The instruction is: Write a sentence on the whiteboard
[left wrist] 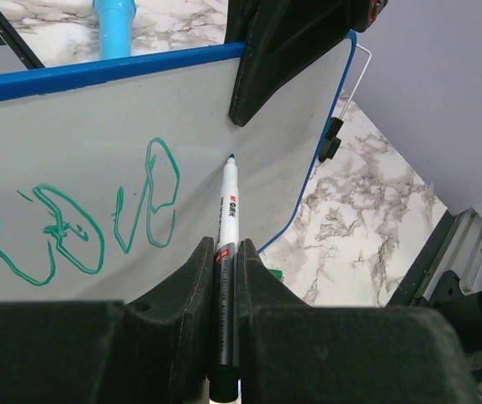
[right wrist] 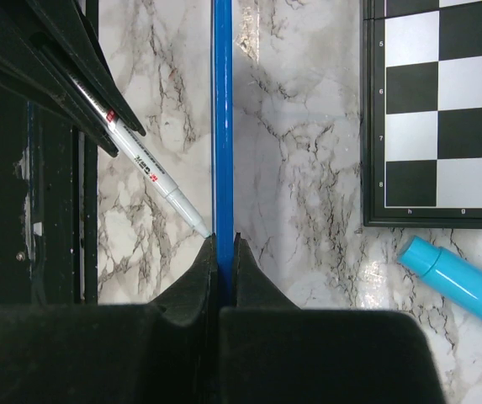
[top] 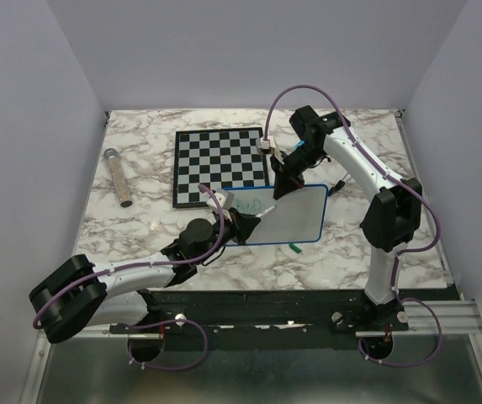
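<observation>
The whiteboard (top: pixel 295 215) stands tilted near the table's (top: pixel 140 227) middle, blue rim pinched in the closed right fingers (right wrist: pixel 192 290). The left fingers (left wrist: pixel 188 290) clamp a marker (left wrist: pixel 228 198), tip at the board beside the green sentence (left wrist: pixel 81 223).

White arms (top: pixel 354 160), black joints (top: pixel 388 219) and fingers (left wrist: pixel 182 295), purple cables (top: pixel 304 87).

The chessboard (right wrist: pixel 442 109) has small white marks on its black rim. In the right wrist view, the digits 5, 6, 7 and 8 run along one side and the letters h and g along the adjoining side. The marker (left wrist: pixel 228 210) carries a red logo and a line of fine black print, both too small to read. The sentence (left wrist: pixel 81 219) on the whiteboard (left wrist: pixel 97 118) is a few loopy green letters, not legible for sure.
</observation>
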`<state>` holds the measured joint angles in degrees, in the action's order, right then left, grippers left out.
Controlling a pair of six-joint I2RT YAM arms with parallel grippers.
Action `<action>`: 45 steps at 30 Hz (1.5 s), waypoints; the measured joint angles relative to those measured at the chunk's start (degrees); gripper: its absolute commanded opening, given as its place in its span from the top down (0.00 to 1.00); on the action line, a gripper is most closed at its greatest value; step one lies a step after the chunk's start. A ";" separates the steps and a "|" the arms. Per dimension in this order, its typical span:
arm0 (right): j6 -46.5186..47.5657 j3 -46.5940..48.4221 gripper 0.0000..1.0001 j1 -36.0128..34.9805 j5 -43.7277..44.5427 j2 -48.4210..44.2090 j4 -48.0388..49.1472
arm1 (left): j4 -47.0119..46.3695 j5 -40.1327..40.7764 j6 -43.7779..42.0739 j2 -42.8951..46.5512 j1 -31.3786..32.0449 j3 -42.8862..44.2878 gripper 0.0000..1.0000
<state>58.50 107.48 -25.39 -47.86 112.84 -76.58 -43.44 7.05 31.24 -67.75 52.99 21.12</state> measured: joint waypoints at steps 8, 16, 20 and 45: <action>0.00 0.00 1.00 0.00 -0.02 0.02 0.00 | 0.96 0.33 0.02 0.02 -0.04 0.00 1.00; 0.00 0.00 1.00 0.00 -0.02 0.04 0.02 | 2.08 0.98 0.04 0.68 -0.04 0.00 1.00; 0.00 0.00 1.00 0.00 -0.04 0.04 0.02 | 2.51 1.55 0.02 1.70 -0.11 0.00 1.00; -0.13 0.00 0.99 0.24 -0.24 0.20 0.04 | 8.83 0.98 0.74 5.22 -0.81 -1.18 1.00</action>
<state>58.37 107.48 -25.15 -48.10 113.03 -76.53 -34.61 8.03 31.99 -62.52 52.18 19.94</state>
